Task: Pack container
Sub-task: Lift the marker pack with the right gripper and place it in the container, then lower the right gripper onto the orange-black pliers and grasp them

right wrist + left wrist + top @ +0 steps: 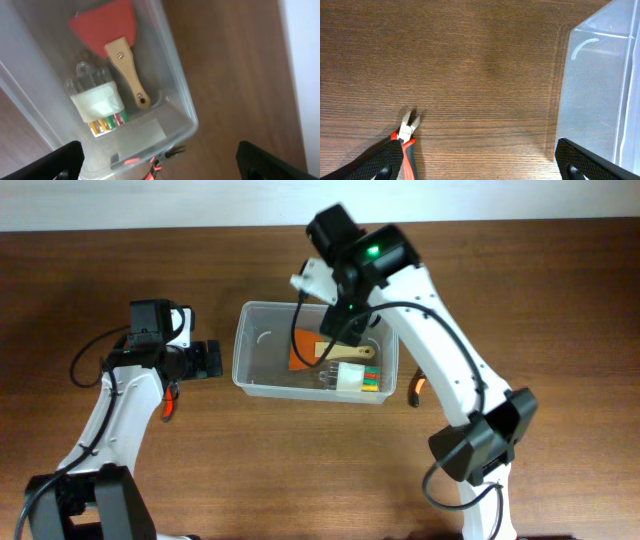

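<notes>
The clear plastic container sits mid-table. It holds an orange scraper with a wooden handle and a white-taped bundle of coloured sticks. My right gripper hovers over the container's far right part, open and empty. In the right wrist view the scraper, the bundle and the container's rim lie below it. My left gripper is open and empty, just left of the container. The left wrist view shows the container wall at right.
Red-handled cutters lie on the wood by my left arm, near the left finger. Orange-handled pliers lie just right of the container and show beside its corner. The table's far edge meets a white wall.
</notes>
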`<move>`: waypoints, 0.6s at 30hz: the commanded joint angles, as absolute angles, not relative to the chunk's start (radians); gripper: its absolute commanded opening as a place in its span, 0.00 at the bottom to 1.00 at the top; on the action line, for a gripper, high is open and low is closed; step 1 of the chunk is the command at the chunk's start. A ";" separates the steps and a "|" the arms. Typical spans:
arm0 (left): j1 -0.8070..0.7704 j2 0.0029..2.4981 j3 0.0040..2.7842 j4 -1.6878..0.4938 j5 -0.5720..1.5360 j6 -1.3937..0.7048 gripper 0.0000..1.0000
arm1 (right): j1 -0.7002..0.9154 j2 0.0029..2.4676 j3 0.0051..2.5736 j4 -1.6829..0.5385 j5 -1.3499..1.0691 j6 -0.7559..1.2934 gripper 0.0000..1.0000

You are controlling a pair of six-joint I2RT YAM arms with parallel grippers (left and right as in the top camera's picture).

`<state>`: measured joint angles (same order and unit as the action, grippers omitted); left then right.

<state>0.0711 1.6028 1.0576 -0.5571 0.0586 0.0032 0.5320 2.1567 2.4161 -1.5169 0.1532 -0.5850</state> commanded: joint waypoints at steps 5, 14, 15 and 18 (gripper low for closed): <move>0.073 1.609 1.074 -0.554 0.056 0.015 0.99 | 0.356 2.127 2.564 -1.568 0.103 -0.106 0.99; 0.073 1.609 1.074 -0.555 0.056 0.015 0.99 | 0.053 2.135 2.296 -1.580 0.059 0.155 0.99; 0.073 1.609 1.074 -0.554 0.056 0.015 0.99 | 0.027 2.135 2.221 -1.568 0.058 0.155 0.99; 0.073 1.609 1.074 -0.555 0.056 0.015 0.99 | -0.001 2.135 2.073 -1.531 0.059 0.113 0.96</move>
